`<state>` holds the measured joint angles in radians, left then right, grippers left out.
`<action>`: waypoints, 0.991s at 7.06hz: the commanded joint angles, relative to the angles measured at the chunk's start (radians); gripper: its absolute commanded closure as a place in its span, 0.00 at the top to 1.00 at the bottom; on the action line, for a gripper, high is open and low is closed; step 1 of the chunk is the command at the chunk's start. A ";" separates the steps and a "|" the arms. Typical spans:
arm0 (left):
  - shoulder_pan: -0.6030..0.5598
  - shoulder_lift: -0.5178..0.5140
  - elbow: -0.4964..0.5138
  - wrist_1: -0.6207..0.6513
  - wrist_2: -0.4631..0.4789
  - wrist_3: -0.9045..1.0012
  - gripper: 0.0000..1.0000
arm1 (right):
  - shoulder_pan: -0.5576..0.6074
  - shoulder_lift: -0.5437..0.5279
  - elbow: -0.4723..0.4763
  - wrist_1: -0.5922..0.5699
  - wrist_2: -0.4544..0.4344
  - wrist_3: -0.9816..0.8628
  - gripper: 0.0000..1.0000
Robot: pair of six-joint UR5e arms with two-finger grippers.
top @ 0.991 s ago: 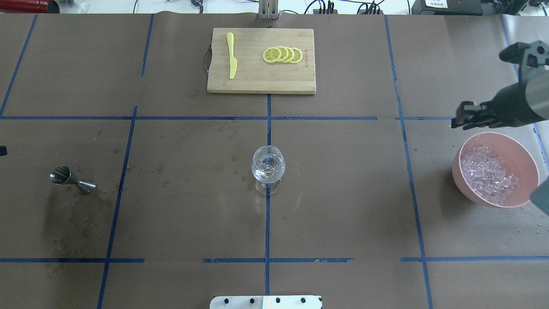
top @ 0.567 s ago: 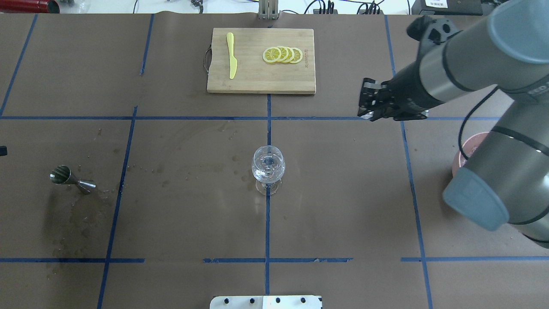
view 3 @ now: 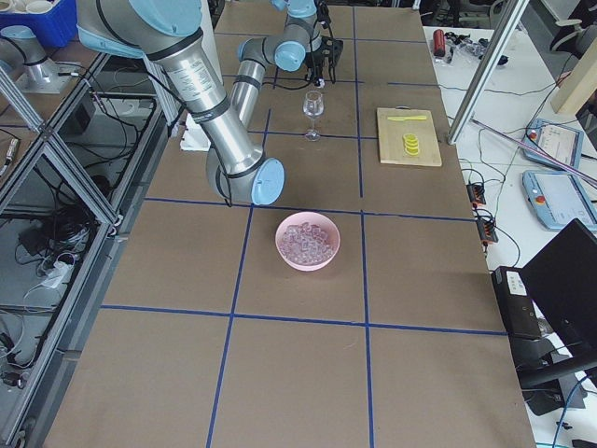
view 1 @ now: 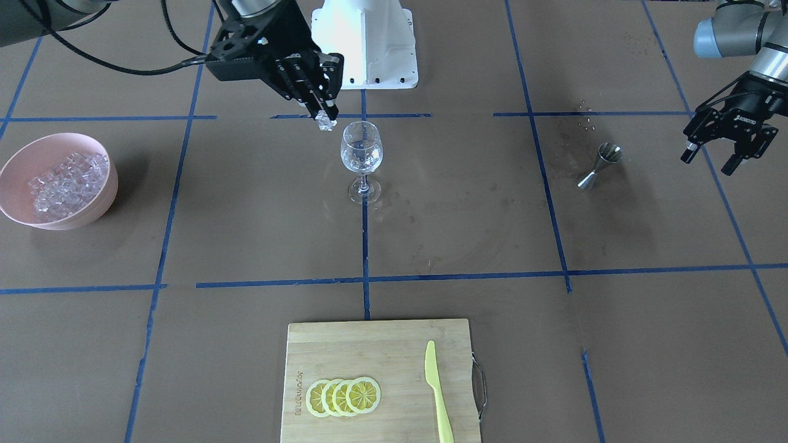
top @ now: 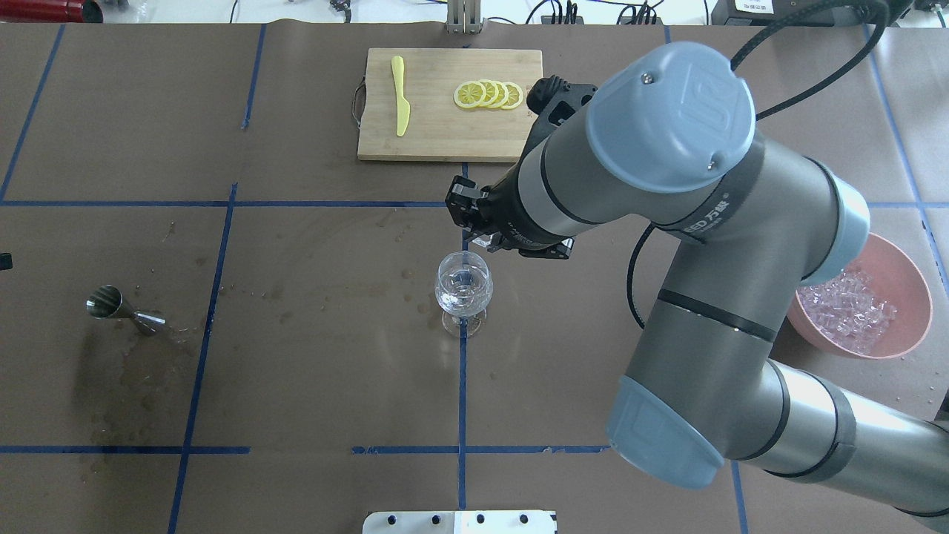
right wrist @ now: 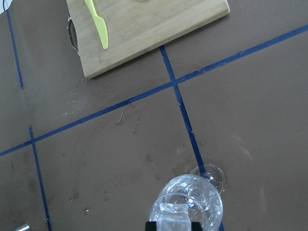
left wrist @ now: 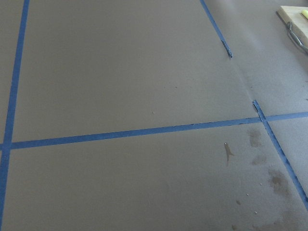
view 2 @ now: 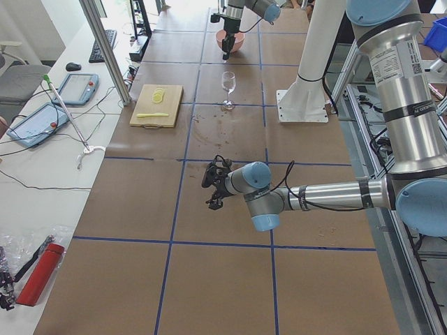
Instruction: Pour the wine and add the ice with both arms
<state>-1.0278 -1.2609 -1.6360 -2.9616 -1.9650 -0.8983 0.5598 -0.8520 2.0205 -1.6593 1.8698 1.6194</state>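
Observation:
A clear wine glass [view 1: 361, 154] stands mid-table with a little almost colourless wine [view 1: 361, 166] in its bowl. It also shows in the overhead view [top: 463, 285] and in the right wrist view [right wrist: 195, 199]. My right gripper [view 1: 324, 118] is shut on one ice cube [view 1: 327, 123], just above and beside the glass rim. The wrist view shows the cube [right wrist: 173, 214] over the glass mouth. A pink bowl [view 1: 12, 161] holds many ice cubes [view 1: 64, 181]. My left gripper [view 1: 713, 157] hangs open and empty, past the steel jigger [view 1: 600, 163].
A bamboo cutting board [view 1: 381, 344] carries lemon slices [view 1: 343, 397] and a yellow knife [view 1: 438, 394]. The white pedestal [view 1: 369, 43] stands behind the glass. Wet stains [top: 141, 378] mark the paper around the jigger. My right arm [top: 667, 222] spans the table's right half.
My right arm has swung from the pink bowl across the table to the wine glass with the gripper closed. The glass, jigger and board have not moved.

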 commanded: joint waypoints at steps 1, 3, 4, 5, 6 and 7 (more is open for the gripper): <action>0.000 0.000 0.001 -0.008 0.000 -0.010 1.00 | -0.034 0.010 -0.016 0.001 -0.035 0.004 0.00; -0.002 0.002 0.001 -0.010 0.000 -0.010 1.00 | -0.064 0.008 -0.019 0.001 -0.067 0.004 0.00; -0.002 0.000 0.001 -0.010 0.000 -0.010 1.00 | -0.064 0.008 -0.022 0.000 -0.069 0.004 0.59; -0.002 0.002 0.001 -0.010 0.000 -0.010 1.00 | -0.064 0.010 -0.026 0.000 -0.069 0.002 0.73; 0.000 0.002 0.002 -0.010 0.000 -0.010 1.00 | -0.064 0.013 -0.032 0.001 -0.067 0.001 0.73; 0.000 0.002 0.002 -0.010 0.000 -0.010 1.00 | -0.064 0.010 -0.031 -0.002 -0.066 -0.003 0.73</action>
<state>-1.0285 -1.2595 -1.6342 -2.9713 -1.9650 -0.9081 0.4958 -0.8411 1.9909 -1.6594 1.8026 1.6197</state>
